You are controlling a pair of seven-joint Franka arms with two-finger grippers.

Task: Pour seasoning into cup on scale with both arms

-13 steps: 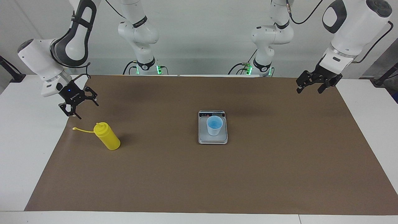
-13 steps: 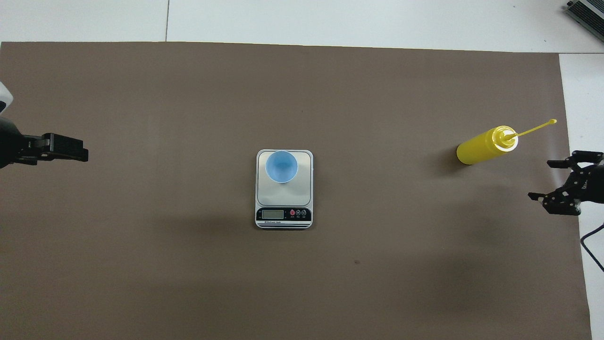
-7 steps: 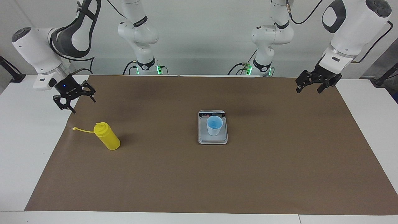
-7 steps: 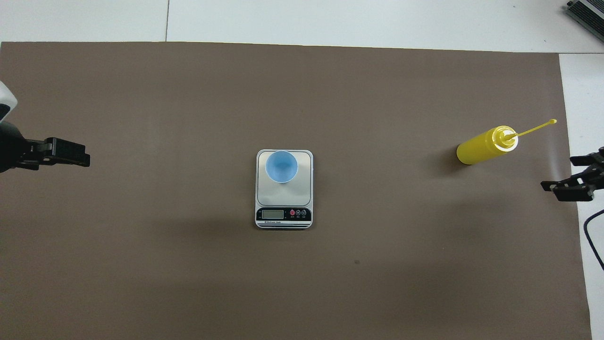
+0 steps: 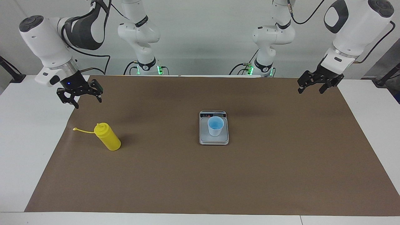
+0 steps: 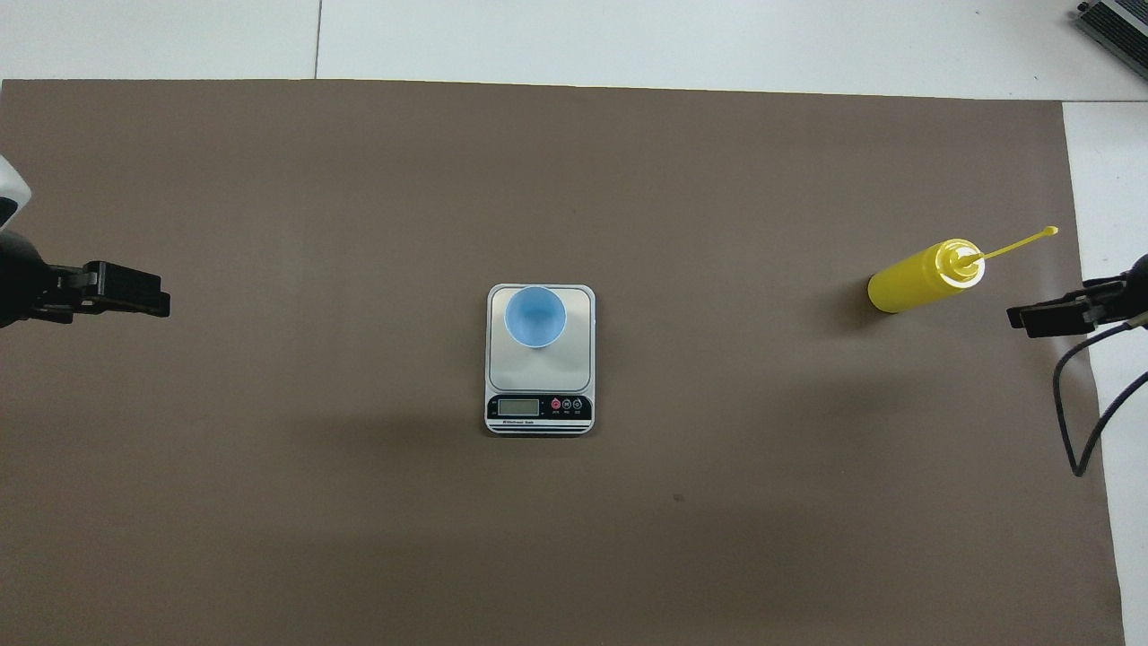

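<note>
The yellow seasoning bottle stands on the brown mat toward the right arm's end, with its thin cap strap sticking out sideways. At the mat's middle, the light blue cup stands upright on the grey scale. My right gripper hangs open over the mat's edge beside the bottle, apart from it and holding nothing. Over the mat's edge at the left arm's end, my left gripper waits open and empty.
The brown mat covers most of the white table. Both arm bases stand along the table edge nearest the robots. A black cable loops down from the right wrist. A grey device sits at one corner.
The right gripper has lifted and turned at the wrist, its fingers now pointing more steeply down beside the bottle. The left gripper, bottle, cup and scale have stayed put.
</note>
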